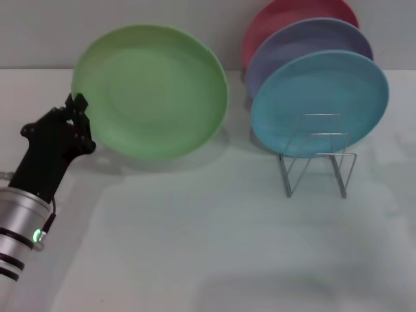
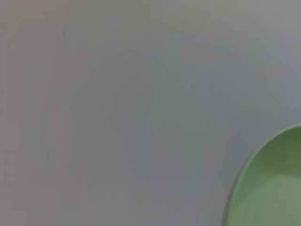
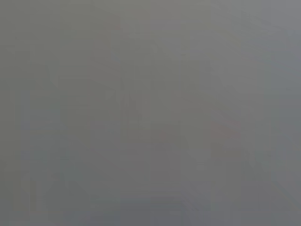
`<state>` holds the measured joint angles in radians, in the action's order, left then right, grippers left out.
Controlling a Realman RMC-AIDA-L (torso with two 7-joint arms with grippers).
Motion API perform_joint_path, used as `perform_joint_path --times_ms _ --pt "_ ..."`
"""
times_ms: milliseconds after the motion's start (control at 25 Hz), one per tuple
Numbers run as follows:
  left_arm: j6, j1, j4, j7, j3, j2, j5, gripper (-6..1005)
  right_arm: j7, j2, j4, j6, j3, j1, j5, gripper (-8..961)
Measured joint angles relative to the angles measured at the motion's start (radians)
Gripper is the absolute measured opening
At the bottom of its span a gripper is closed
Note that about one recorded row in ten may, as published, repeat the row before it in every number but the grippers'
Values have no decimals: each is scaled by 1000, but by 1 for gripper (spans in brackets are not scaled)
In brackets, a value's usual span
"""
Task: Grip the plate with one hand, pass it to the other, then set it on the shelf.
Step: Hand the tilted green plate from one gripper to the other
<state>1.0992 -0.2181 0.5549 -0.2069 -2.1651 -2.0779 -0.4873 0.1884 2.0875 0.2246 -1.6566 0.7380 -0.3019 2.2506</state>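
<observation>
The light green plate point(image 1: 153, 91) is tilted up off the white table, its face toward me, at the back left. My left gripper point(image 1: 75, 103) is at the plate's left rim and shut on it; the black wrist slants down toward the front left. A piece of the plate's rim also shows in the left wrist view point(image 2: 268, 188). The silver wire shelf point(image 1: 317, 159) stands at the right, apart from the plate. My right gripper is out of view; its wrist view shows only blurred grey.
A turquoise-blue plate point(image 1: 318, 101), a lavender plate point(image 1: 305, 42) and a red plate point(image 1: 286, 16) stand upright in the shelf, one behind the other. The shelf's front wire loops point(image 1: 322, 130) hold nothing. The white table point(image 1: 195, 247) stretches in front; a wall is behind.
</observation>
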Motion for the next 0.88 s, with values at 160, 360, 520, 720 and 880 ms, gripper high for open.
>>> perform_joint_path --times_ms 160,360,520,720,880 --pt "2 5 -6 10 -41 -1 -27 35 -35 0 63 66 -87 -4 0 583" --pt "5 1 -7 93 -137 -2 -168 35 -36 0 120 139 -174 -16 0 583" --pt "26 -10 0 185 -232 -2 -305 35 -37 1 150 195 -218 -29 0 583" --pt "37 -20 17 260 -310 -2 -424 35 -38 2 172 264 -255 -47 0 583" --pt "41 -20 41 307 -346 -2 -489 35 -38 3 185 330 -275 -65 -1 583"
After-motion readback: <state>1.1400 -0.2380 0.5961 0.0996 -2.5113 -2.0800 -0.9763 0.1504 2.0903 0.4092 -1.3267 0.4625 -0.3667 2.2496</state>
